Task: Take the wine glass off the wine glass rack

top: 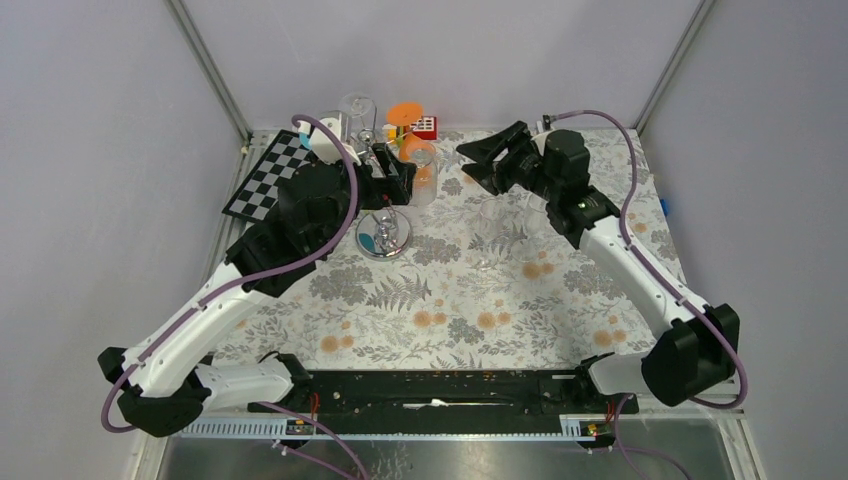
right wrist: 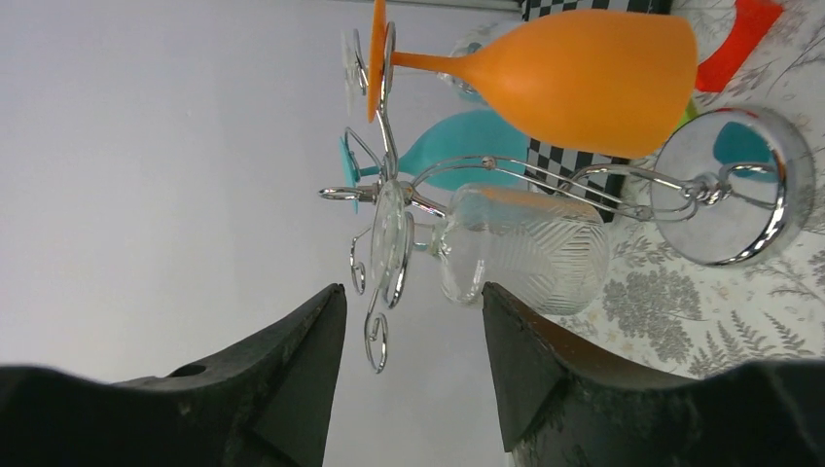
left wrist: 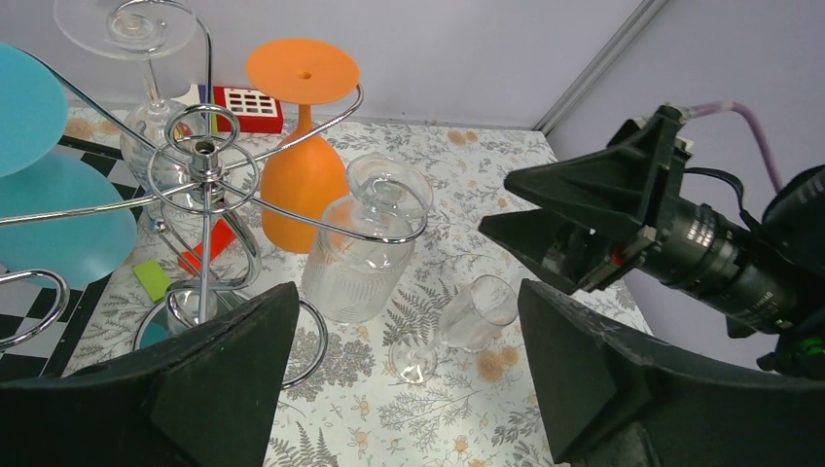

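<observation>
Orange wine glass [left wrist: 304, 185] shows whole only in wrist views.

Wine glass rack [left wrist: 206, 165]: polished silver metal wire, mirror-bright round base. Clear wine glass [left wrist: 358, 261] at frame centre: transparent glass, ribbed bowl, glossy. Orange wine glass [left wrist: 304, 185]: opaque, smooth, matt. Table cover [left wrist: 457, 409]: floral print, faint sheen. Left gripper fingers [left wrist: 229, 389]: matt black plastic.

The surface [top: 450, 300] is covered by a floral cloth. On it are set the rack [top: 385, 238], a chessboard [top: 265, 178] far left, a red box [top: 425, 125], and clear glasses [top: 492, 228] mid-right.
</observation>
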Controlling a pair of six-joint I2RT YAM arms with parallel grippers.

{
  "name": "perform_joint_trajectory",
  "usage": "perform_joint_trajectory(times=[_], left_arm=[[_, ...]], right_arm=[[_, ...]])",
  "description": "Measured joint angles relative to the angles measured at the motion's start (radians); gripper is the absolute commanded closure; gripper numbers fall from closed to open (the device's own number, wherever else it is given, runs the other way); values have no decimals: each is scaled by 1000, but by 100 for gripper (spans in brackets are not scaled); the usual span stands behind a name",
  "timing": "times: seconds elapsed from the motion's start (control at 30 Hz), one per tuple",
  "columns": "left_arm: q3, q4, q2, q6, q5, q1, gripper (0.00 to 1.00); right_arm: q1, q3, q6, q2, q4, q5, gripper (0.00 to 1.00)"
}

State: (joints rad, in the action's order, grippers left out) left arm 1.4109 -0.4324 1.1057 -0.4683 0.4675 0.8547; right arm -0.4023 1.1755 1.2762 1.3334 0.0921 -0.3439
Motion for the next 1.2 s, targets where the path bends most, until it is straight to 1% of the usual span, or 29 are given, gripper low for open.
perform_joint_trajectory(times=[0.2, 0.27, 0.33, 0.6, 0.7, 0.77, 1.03, 1.2], left_arm=[[-30, 9, -27, 3, 2, -5, 10], [-42, 12, -40, 5, 6, -9, 10], [-50, 13, -51, 6, 9, -12, 10], [-106, 40, -103, 8, 60, -18, 9], [-134, 48, -127, 8, 79, -22, 9], [-149, 53, -143, 8, 89, -23, 9], [-163, 68, -169, 8, 113, -29, 9], [-168, 68, -169, 7, 117, -32, 9]], right_arm=[[-27, 102, 66, 92, -5, -15, 46], [-33, 132, 73, 117, -5, -18, 52], [-41, 158, 78, 140, -11, -20, 56], [-74, 210, 83, 193, -80, -22, 59], [-77, 220, 82, 208, -84, -22, 71], [-77, 224, 85, 216, -87, -22, 75], [-77, 235, 95, 241, -81, -27, 79], [-77, 235, 104, 243, -77, -37, 75]])
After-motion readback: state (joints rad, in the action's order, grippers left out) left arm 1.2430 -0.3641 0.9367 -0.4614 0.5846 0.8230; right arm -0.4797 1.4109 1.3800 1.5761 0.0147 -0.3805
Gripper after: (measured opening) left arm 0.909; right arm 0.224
